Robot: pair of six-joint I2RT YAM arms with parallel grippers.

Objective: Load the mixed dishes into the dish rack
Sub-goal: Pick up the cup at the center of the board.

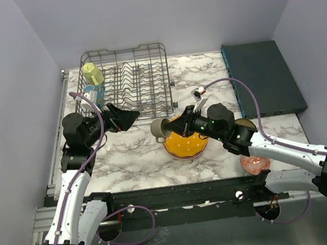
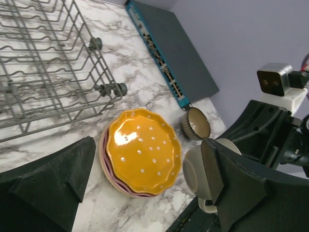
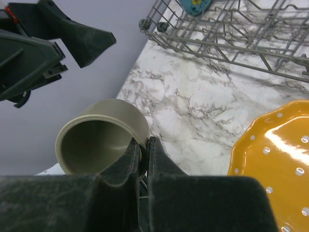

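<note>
As right wrist shows, jaws — pinching mug rim

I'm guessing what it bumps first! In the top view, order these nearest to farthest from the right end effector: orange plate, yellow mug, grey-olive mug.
1. Grey-olive mug: clamped in the right end effector.
2. Orange plate: just under it, on the table.
3. Yellow mug: far-left corner of the dish rack.

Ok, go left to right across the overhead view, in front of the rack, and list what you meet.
left gripper → grey-olive mug → orange plate → red-patterned bowl
</note>
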